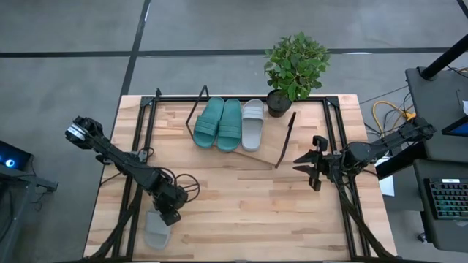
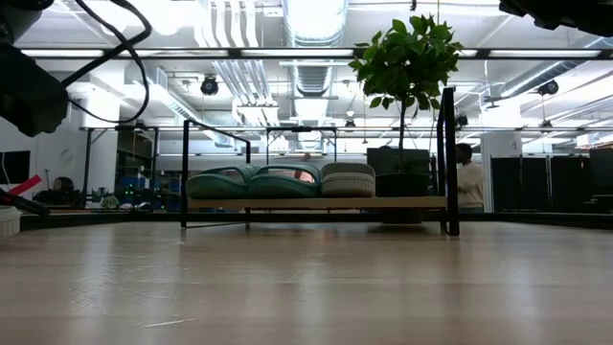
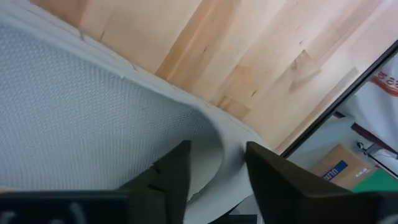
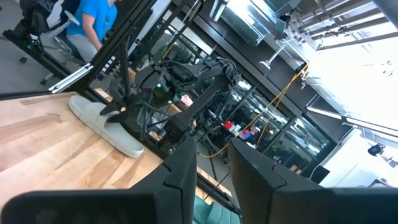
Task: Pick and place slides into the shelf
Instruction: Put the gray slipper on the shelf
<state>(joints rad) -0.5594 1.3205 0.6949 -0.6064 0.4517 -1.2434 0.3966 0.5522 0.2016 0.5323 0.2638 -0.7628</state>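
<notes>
The fourth slide, light grey [image 1: 156,231], lies flat near the table's near-left corner; its ribbed footbed [image 3: 81,118] fills the left wrist view. My left gripper [image 1: 170,214] [image 3: 217,152] is at its far end, closing on its rim. The shelf [image 1: 276,148] [image 2: 316,202] stands at the far middle. Two teal slides [image 1: 210,121] [image 1: 229,124] and a grey slide [image 1: 253,123] rest sole-down on its slanted board. My right gripper [image 1: 303,168] [image 4: 212,146] waits open above the table's right side, holding nothing. My left gripper has the grey slide's raised end rim [image 3: 227,134] between its two fingers, one finger [image 3: 171,177] over the footbed and the other [image 3: 273,183] outside the rim. It comes slanting down from the table's left. The slide's sole lies on the table [image 3: 249,56].
A potted plant [image 1: 295,66] stands at the far edge, just behind the shelf's right end. The board's right part is bare beside the grey slide. Black table frame rails [image 1: 333,131] run along both sides. A person in blue [image 4: 93,18] sits beyond the table.
</notes>
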